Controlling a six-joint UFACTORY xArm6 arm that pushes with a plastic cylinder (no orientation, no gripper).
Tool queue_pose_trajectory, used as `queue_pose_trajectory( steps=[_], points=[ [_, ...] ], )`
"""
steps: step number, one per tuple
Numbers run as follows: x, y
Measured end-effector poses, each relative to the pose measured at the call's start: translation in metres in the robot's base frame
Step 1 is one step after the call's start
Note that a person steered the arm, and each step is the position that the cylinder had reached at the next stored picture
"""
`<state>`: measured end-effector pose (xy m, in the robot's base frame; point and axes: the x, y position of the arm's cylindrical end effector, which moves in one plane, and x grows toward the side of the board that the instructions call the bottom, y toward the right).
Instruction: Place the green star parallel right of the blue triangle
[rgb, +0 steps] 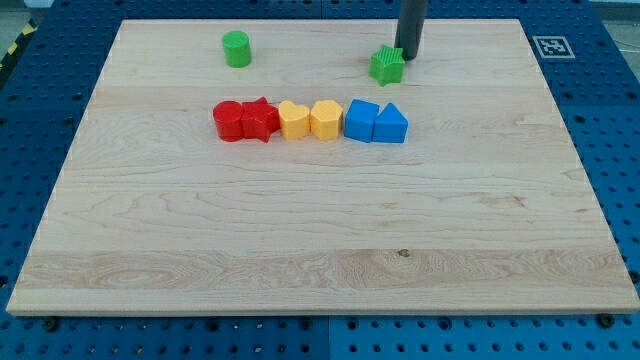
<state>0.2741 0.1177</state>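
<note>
The green star (387, 66) lies near the view's top, right of centre. The blue triangle (391, 125) is the right end of a row of blocks in the middle of the board, below the star. My tip (409, 57) stands just to the right of and slightly above the green star, touching or nearly touching its upper right edge. The rod rises out of the view's top.
The row, from the view's left: a red cylinder (228, 120), a red star (260, 120), two yellow blocks (293, 119) (326, 119), a blue block (361, 119), then the triangle. A green cylinder (237, 49) stands at the top left. The wooden board (320, 250) lies on a blue perforated table.
</note>
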Motion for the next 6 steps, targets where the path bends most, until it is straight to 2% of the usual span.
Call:
queue_pose_trajectory(
  steps=[2,3,4,6],
  points=[
    [-0.009,-0.071],
    [0.023,-0.052],
    [0.051,-0.001],
    [0.035,0.024]
  ],
)
